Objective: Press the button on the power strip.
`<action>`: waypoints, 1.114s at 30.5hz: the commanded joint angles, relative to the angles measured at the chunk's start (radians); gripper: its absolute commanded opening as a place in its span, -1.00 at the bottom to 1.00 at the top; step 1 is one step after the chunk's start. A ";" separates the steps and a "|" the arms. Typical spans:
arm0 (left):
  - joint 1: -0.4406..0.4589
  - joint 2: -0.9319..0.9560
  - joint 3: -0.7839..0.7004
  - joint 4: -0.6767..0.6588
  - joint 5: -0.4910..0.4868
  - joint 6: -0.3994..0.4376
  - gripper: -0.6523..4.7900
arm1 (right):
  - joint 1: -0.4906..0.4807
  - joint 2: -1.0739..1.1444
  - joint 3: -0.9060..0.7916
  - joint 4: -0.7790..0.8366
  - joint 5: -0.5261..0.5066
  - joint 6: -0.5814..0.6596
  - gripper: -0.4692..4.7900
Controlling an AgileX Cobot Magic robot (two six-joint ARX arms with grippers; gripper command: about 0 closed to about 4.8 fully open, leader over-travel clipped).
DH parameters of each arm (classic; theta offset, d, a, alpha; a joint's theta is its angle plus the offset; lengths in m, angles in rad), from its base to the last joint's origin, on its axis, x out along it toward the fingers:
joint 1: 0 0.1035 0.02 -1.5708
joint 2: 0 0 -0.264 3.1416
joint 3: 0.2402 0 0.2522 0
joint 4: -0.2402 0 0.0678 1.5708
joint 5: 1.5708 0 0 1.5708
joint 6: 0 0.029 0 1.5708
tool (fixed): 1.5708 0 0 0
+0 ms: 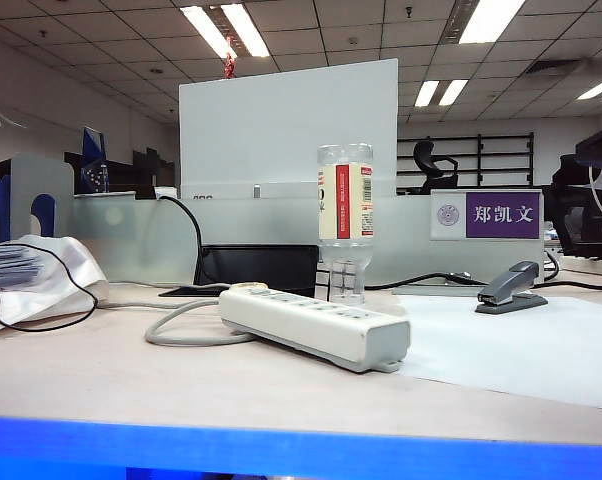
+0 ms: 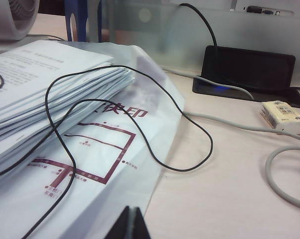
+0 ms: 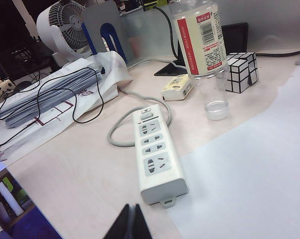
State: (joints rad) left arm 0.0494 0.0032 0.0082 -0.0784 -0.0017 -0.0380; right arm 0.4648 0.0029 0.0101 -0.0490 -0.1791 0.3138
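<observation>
**Power strip sitting mid-desk, both grippers closed and off it**

Biggest thing here is the pale desk (image 1: 181, 385), with a white sheet (image 3: 249, 169) covering its right side. On the left there's a stack of papers on a white plastic bag (image 2: 65, 124), with a thin black wire (image 2: 140, 124) looped over it.

The power strip (image 3: 157, 152) lies roughly mid-desk, angled, its far end toward the papers and its near end touching the edge of the white sheet. Its thick grey cable (image 3: 121, 134) curls off the far end. Just behind it stands an upside-down bottle (image 1: 345, 215) on its cap, and a mirror cube (image 3: 242, 72) sits beside that. A small grey stapler (image 1: 511, 288) is off to the right, well apart from the strip.

Left gripper (image 2: 131, 226) hangs over the bag's edge, fingers pinched together, holding nothing. Right gripper (image 3: 131, 224) hovers near the strip's near end, not touching it, also closed and empty.
</observation>
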 commanded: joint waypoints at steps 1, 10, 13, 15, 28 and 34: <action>0.001 -0.001 0.002 0.008 0.006 0.004 -0.77 | 0.000 -0.001 -0.002 0.020 0.002 -0.003 -0.81; 0.001 -0.001 0.002 0.008 0.005 0.004 -0.77 | 0.000 -0.001 -0.002 0.020 0.001 -0.003 -0.81; 0.001 -0.001 0.001 0.008 0.005 0.004 -0.77 | 0.000 -0.001 -0.002 0.020 0.002 -0.003 -0.81; 0.001 -0.001 0.001 0.008 0.005 0.004 -0.77 | 0.000 -0.001 -0.002 0.019 0.002 -0.004 -0.81; 0.001 -0.001 0.002 0.006 0.006 0.004 -0.77 | -0.598 -0.001 -0.002 0.001 0.005 -0.226 -0.81; 0.001 -0.001 0.001 0.006 0.005 0.004 -0.77 | -0.600 -0.001 -0.002 -0.005 0.010 -0.235 -0.81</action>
State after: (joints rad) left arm 0.0494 0.0032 0.0082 -0.0788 -0.0010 -0.0380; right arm -0.1337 0.0029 0.0101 -0.0669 -0.1764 0.0837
